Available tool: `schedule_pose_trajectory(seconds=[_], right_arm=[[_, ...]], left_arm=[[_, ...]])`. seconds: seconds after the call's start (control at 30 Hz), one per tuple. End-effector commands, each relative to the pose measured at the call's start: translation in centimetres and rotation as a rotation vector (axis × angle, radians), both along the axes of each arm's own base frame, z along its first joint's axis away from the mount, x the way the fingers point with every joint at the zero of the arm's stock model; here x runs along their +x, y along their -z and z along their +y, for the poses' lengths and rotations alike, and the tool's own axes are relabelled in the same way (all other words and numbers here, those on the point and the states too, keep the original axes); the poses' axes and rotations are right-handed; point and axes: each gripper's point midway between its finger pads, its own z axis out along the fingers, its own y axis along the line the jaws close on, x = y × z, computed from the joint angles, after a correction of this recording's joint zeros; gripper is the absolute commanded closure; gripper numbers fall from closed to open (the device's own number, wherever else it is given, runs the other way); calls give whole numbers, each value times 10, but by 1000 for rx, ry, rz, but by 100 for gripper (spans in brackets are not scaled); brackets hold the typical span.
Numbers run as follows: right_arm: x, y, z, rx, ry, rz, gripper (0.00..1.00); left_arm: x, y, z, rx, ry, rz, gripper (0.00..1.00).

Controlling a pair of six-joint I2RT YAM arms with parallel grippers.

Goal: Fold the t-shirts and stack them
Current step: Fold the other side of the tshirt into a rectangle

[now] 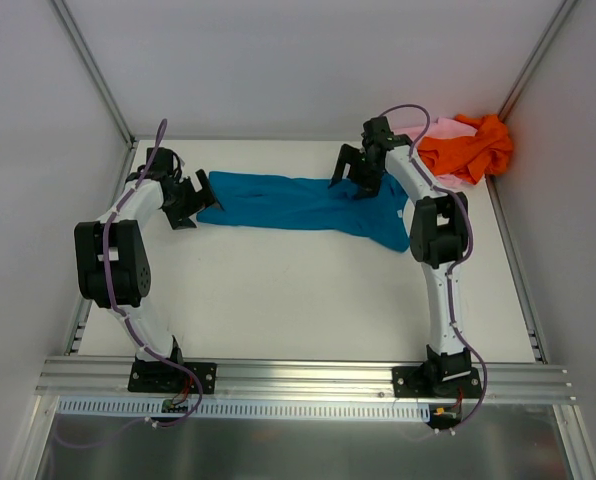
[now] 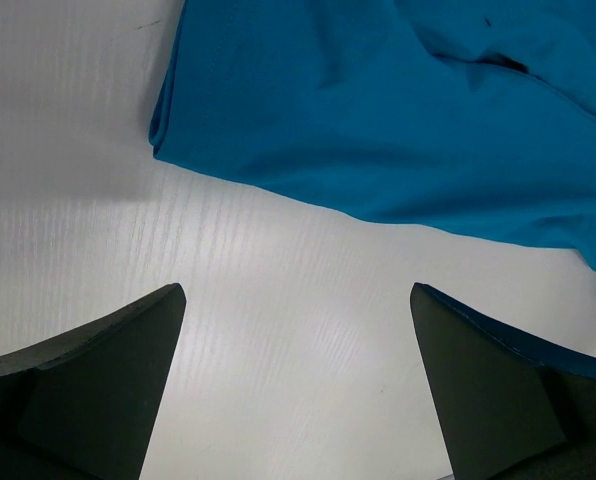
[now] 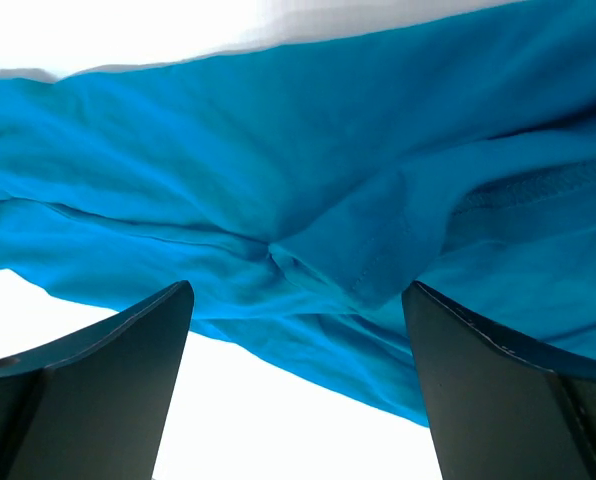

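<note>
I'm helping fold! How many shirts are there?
3: teal shirt spread mid-table; orange shirt bunched in far right corner; pink shirt beneath it. Others could hide underneath.

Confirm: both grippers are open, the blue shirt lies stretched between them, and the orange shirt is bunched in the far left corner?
Not quite. The orange shirt is bunched in the far right corner, as the top view shows; the rest holds.
</note>
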Motion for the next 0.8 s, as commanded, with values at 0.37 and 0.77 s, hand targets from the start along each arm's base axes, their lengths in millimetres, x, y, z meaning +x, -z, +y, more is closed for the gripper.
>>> schedule_pose_trajectory(seconds=[0.37,0.77], right_arm=[[32,-3,8,23,12,-107,9],[82,-35,15,76,56,-292,2]], left_arm=[[0,-12,2,26,31,-33,1],[-2,-8,3,35,37,-23,1]])
